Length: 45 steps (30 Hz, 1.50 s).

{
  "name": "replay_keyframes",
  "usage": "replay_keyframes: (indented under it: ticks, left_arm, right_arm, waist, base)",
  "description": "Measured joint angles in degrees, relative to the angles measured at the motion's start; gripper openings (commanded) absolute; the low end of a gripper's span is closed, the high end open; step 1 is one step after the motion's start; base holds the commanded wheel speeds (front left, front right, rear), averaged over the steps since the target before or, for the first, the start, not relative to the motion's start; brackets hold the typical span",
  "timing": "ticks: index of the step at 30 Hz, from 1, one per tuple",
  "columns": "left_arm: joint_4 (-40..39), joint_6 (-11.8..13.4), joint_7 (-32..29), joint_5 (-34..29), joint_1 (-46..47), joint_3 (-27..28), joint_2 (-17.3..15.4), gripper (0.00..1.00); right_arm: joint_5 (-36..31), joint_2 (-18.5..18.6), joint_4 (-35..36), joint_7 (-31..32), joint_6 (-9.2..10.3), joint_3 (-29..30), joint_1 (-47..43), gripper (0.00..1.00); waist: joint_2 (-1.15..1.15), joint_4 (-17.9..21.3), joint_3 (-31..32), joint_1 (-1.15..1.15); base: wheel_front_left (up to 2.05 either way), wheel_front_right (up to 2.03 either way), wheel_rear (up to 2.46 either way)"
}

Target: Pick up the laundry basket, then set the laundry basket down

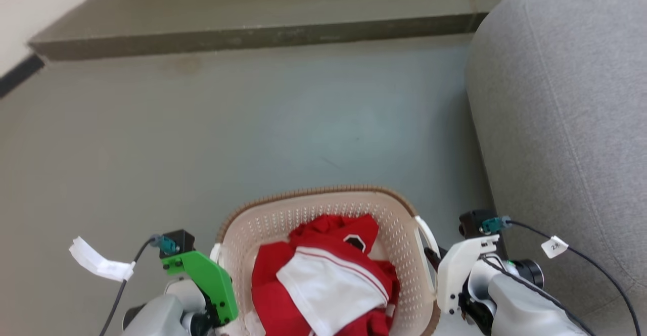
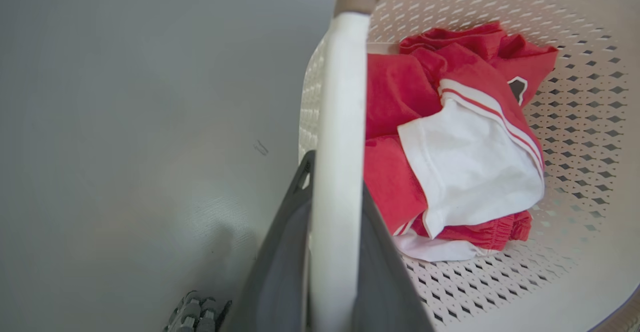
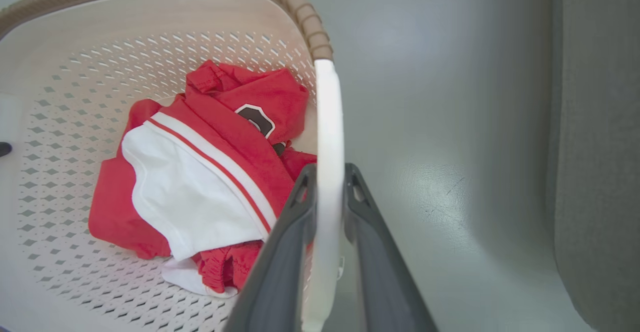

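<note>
Place: it looked like a home, a living-room corner.
Sofa: a grey fabric sofa (image 1: 566,124) stood along the right.
Floor: the smooth grey-green floor (image 1: 252,139) ran up to a low step (image 1: 252,38).
Laundry: the laundry basket (image 1: 397,225) held red and white clothes (image 1: 323,280).

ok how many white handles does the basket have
2: the left handle, clamped in the left gripper's jaws, and the right handle, clamped in the right gripper's jaws, on opposite sides of the basket.
</note>
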<state>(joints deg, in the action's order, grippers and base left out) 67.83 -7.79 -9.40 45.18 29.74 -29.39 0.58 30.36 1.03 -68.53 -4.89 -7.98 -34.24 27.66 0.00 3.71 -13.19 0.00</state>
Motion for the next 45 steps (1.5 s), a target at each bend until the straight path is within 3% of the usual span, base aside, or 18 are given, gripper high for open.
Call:
replay_keyframes:
  ticks: [22, 45]
  left_arm:
    - [0.25, 0.02, -4.52, 3.90, -6.86, -1.67, -0.10, 0.00]
    - [0.03, 0.25, -4.76, 5.31, -7.47, -2.37, -0.35, 0.00]
  right_arm:
    - [4.42, -0.20, -0.64, 6.23, 0.00, -2.47, -6.13, 0.00]
    - [6.03, -0.12, -0.41, 8.24, 0.01, -3.74, -6.14, 0.00]
  waist:
    - [0.00, 0.89, 11.41, 0.00]
    - [0.00, 1.26, 13.47, 0.00]
  base:
    - [0.00, 0.00, 0.00]
    - [0.00, 0.00, 0.00]
